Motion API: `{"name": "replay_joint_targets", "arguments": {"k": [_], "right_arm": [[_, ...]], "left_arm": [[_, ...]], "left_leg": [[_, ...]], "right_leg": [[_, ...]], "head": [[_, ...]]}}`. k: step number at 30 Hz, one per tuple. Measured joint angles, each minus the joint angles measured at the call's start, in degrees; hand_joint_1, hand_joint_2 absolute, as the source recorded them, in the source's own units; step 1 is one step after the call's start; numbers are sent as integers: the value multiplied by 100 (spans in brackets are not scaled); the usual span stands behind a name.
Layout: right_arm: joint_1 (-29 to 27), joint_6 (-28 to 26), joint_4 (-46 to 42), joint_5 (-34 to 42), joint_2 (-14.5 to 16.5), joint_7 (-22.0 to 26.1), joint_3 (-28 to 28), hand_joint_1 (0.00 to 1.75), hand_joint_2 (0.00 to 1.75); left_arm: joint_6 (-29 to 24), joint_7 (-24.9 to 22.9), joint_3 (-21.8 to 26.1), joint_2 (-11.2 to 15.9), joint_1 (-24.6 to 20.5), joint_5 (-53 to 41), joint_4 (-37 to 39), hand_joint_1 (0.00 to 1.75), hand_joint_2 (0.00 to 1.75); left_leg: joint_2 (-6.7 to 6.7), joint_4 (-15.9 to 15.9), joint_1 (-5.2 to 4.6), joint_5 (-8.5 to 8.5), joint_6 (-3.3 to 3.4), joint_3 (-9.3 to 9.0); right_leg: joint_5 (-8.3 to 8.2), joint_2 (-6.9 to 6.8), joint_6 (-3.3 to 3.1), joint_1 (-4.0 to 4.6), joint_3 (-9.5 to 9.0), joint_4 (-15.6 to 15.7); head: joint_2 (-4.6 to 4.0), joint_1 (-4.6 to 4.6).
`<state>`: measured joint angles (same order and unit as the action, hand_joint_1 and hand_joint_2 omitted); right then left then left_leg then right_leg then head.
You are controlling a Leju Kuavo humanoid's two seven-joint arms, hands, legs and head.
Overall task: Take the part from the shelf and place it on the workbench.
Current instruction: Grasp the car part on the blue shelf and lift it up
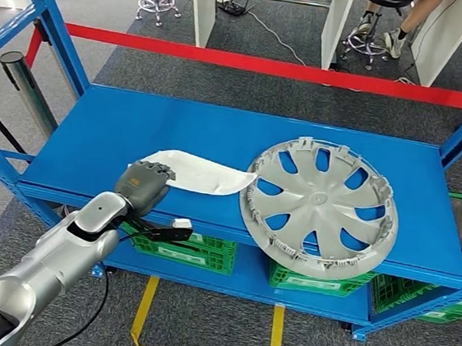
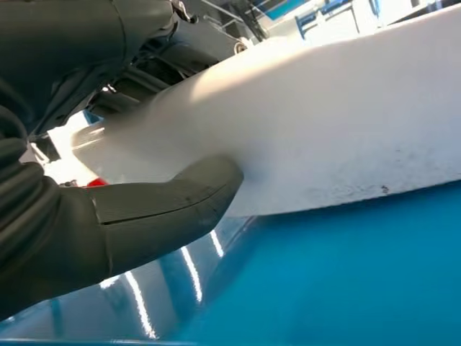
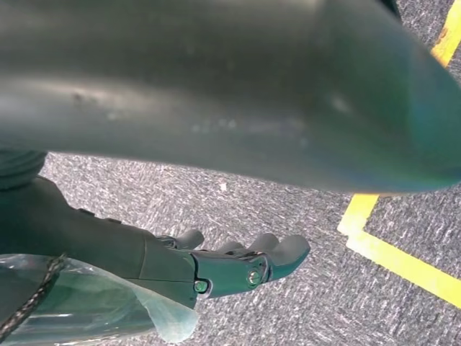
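A white, long, curved part lies on the blue shelf board, its right end touching a silver wheel cover. My left hand sits over the part's left end at the shelf's front edge. In the left wrist view the thumb presses against the part from below while the dark fingers lie across its top, so the hand grips it. My right hand hangs over the grey carpet with its fingers loosely extended and nothing in them.
Blue uprights frame the shelf on both sides. Green crates stand on the lower board. A red barrier strip runs behind the shelf, with a seated person beyond. Yellow floor lines mark the carpet in front.
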<state>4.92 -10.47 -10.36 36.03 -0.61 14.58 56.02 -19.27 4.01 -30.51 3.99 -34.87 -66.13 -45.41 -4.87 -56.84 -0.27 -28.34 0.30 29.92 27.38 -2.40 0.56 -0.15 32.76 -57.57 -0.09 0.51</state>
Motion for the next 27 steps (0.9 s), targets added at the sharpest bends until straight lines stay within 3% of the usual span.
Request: {"name": "replay_joint_targets", "arguments": {"k": [15, 21, 27], "right_arm": [[7, -7, 0, -46, 0, -10, -2, 0, 0], [3, -62, 0, -51, 0, 0, -34, 0, 0], [-1, -77, 0, -51, 2, 2, -41, 0, 0]], "left_arm": [[-331, 70, 26, -8, 176, 149, -183, 175, 175], [-941, 336, 324, -54, 397, 760, -539, 175, 175], [-996, 384, 520, -71, 502, 864, -811, 175, 175]], "left_leg": [[0, 0, 0, 0, 0, 0], [0, 0, 0, 0, 0, 2], [0, 0, 0, 0, 0, 2]], "right_leg": [[0, 1, 0, 0, 2, 0], [0, 1, 0, 0, 3, 0], [0, 1, 0, 0, 3, 0]], "head": [[0, 0], [0, 1], [0, 0]]}}
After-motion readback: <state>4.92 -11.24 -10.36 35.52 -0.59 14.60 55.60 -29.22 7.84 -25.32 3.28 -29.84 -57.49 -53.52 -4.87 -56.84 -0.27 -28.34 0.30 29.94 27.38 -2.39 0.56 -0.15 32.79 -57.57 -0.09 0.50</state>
